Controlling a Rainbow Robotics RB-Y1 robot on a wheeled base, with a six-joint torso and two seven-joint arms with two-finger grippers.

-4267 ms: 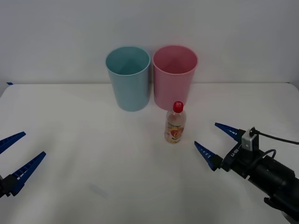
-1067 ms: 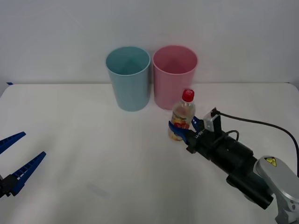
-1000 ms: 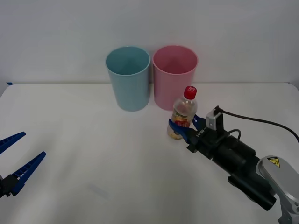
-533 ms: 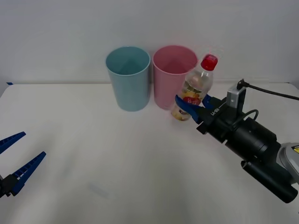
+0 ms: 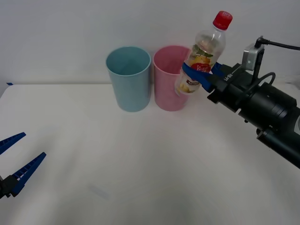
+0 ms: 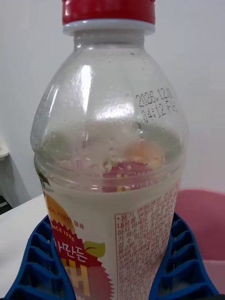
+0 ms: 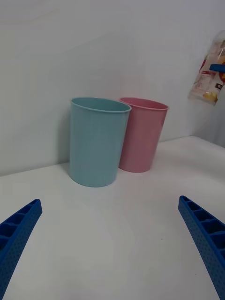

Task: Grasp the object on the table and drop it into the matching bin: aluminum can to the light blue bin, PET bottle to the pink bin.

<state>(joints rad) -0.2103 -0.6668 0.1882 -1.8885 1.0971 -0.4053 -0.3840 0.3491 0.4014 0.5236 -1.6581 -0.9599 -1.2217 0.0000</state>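
White table, plain wall behind. Blue bin and pink bin upright side by side at far edge, blue on robot's left. R gripper clamped on bottle at its label, held off the table, cap tilted to robot's right; bottle's base overlaps pink bin's right rim in front view. L gripper well above the table at near-left, fingers spread wide, holding nothing.
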